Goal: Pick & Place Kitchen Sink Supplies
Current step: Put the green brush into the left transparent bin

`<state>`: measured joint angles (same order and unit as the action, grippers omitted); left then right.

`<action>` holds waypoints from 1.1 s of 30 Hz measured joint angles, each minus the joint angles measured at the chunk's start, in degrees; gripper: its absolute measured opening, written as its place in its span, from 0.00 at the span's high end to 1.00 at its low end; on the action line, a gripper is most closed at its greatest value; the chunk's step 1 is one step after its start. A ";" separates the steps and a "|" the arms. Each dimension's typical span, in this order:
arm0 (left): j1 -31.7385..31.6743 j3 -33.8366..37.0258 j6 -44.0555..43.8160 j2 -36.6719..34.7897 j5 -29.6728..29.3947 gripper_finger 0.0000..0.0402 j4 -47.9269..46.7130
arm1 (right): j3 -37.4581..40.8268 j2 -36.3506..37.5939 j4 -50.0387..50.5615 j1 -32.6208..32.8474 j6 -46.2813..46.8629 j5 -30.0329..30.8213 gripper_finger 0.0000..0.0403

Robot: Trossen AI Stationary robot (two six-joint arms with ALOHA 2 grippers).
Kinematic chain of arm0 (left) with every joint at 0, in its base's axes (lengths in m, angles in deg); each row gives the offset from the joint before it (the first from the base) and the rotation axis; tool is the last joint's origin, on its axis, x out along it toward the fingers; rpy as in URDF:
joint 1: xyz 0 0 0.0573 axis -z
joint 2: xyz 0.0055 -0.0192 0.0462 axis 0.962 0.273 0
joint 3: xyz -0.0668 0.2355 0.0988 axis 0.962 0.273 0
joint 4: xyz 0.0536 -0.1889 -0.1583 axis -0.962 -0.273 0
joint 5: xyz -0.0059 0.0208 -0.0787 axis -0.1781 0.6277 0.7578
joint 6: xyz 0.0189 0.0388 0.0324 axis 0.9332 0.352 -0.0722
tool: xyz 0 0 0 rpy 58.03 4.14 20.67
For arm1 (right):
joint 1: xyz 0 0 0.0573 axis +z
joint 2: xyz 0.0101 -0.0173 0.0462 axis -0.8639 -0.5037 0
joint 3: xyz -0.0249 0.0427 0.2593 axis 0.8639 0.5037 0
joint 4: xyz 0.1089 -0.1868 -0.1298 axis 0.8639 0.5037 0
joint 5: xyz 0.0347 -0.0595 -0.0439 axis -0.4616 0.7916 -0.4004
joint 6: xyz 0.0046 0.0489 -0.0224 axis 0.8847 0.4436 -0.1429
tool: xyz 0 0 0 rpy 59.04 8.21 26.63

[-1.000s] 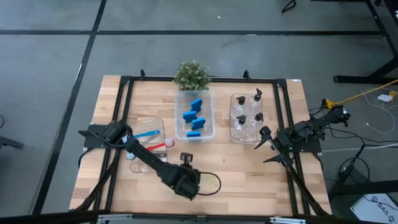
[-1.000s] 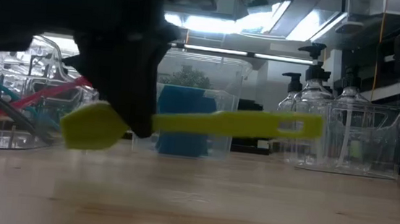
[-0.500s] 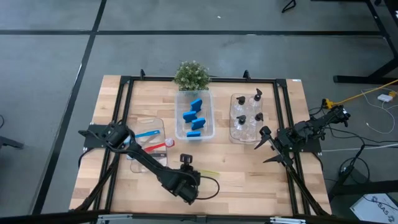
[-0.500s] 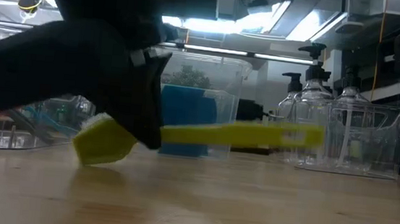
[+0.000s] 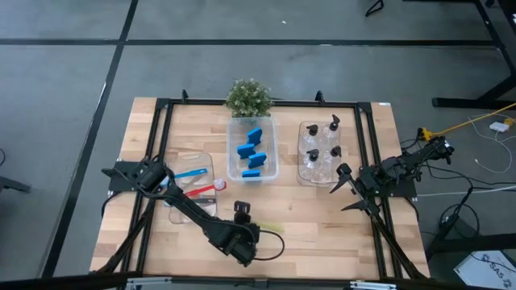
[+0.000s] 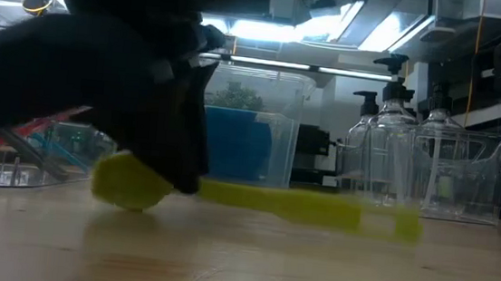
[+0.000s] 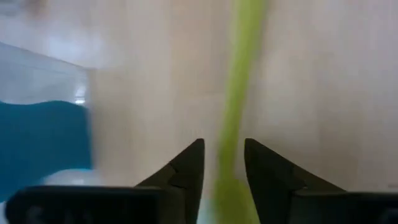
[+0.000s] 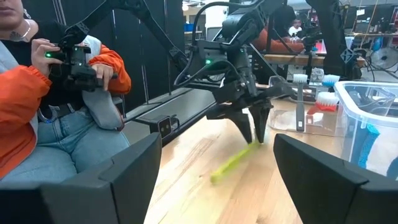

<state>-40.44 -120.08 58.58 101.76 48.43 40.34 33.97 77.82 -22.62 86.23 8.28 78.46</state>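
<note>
My left gripper (image 5: 240,231) stands near the table's near edge, letting go of the yellow-green brush (image 5: 270,228). In the low view the brush's head (image 6: 128,184) shows left of the dark fingers and its handle (image 6: 308,207) slopes down to the right. Blue sponges (image 5: 252,153) lie in the middle bin. Clear pump bottles (image 5: 322,153) stand in the right bin. A red brush (image 5: 201,190) and a blue brush (image 5: 189,173) lie in the left bin. My right gripper (image 5: 347,189) waits open by the table's right edge. My left gripper has the yellow-green brush loosely between its two fingers on the handle just behind the head (image 7: 231,155), coming from above with the fingers (image 6: 180,166) across it. The brush is tilted, its free handle end (image 6: 406,229) down at the table top.
The three clear bins sit across the table's far half, with a potted plant (image 5: 248,97) behind the middle one. Bare wood lies along the near edge around the left gripper. A person in orange sleeves (image 8: 37,93) sits beyond the table's near edge.
My left gripper has come down toward the table, now letting go of the brush. The brush was level and lifted clear; its head has sunk, and its handle has tipped so that the free end has dropped to the table top.
</note>
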 joint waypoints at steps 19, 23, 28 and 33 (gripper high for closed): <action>-0.15 0.02 1.34 -0.07 4.83 0.63 0.86 | 0.00 0.01 0.00 0.01 -0.08 -0.02 0.23; -1.10 0.02 4.13 -0.11 7.82 0.63 1.09 | -0.01 0.02 0.00 0.01 -0.08 0.00 0.23; -2.00 0.02 5.14 -0.13 9.08 0.64 1.56 | -0.01 0.02 0.00 0.01 -0.05 -0.01 0.23; -2.36 0.02 5.62 -0.15 10.56 0.70 1.53 | 0.01 0.02 0.00 0.02 -0.04 -0.02 0.23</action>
<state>-42.80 -120.06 64.20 101.60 58.99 41.87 33.97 77.83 -22.62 86.26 8.24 78.44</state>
